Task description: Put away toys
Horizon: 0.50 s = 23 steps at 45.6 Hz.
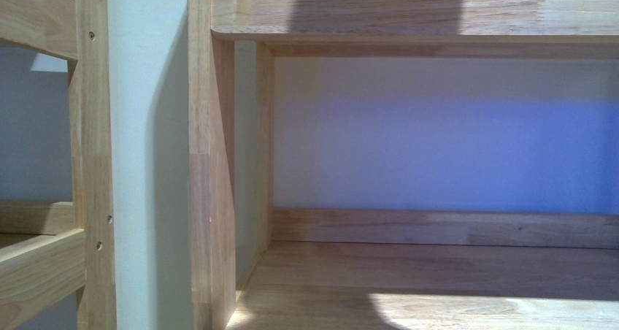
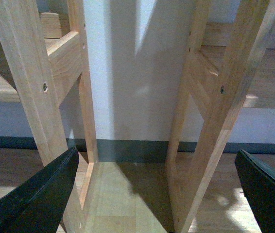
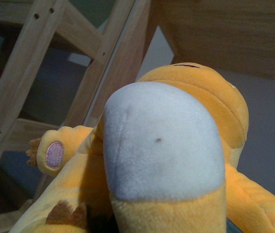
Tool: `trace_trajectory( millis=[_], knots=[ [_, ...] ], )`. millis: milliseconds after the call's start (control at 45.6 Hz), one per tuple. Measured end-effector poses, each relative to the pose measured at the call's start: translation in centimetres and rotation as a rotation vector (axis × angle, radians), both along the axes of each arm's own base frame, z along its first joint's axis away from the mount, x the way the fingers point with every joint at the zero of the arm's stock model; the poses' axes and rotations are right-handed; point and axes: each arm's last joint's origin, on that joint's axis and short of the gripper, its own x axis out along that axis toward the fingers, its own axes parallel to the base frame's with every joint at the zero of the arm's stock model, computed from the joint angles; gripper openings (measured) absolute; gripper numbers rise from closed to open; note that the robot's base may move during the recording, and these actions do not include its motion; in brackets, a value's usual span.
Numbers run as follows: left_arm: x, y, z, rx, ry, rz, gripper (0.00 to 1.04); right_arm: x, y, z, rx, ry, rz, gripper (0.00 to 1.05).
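Orange-yellow plush animal (image 3: 225,102), soft and bulky, fills most of the right wrist view. A rounded pale lilac-white patch (image 3: 162,141) on it sits closest to the lens, and a small paw with a pink-lilac pad (image 3: 55,154) pokes out beside it. The toy is therefore right at the right arm, off the shelf and not in the front view at all. The right gripper's fingers are hidden behind the plush, so whether they are clamped on it cannot be told, though being this close suggests the toy is being carried. Its long axis seems to run away from the wrist towards the underside of a light wooden board (image 3: 234,34) above it, but the close framing leaves this uncertain. In the front view, an open compartment of a pale wooden shelf unit (image 1: 409,268) takes up the centre and right of the frame. Its bottom board is bare where visible and a plain whitish back wall (image 1: 438,133) lies behind it. A second wooden frame (image 1: 91,162) stands at the left edge. The left gripper (image 2: 157,158) has its black fingers (image 2: 40,194) spread wide apart with nothing between them. It looks down at slanted wooden shelf legs (image 2: 225,107) and a wood floor (image 2: 118,204), so it is the farther arm. The coming move likely turns on the right arm carrying the plush forward into that compartment, under the upper board.
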Motion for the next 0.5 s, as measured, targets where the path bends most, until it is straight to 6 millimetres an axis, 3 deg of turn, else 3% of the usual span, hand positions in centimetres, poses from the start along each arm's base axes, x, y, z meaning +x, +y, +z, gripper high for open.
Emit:
trace_trajectory(
  millis=[197,504],
  knots=[
    [0.0,0.0,0.0,0.000,0.000,0.000,0.99,3.9,-1.0,2.5,0.096,0.017,-0.033,0.08],
    [0.0,0.0,0.0,0.000,0.000,0.000,0.99,10.8,-1.3,4.1,0.234,0.153,-0.029,0.08]
  ],
)
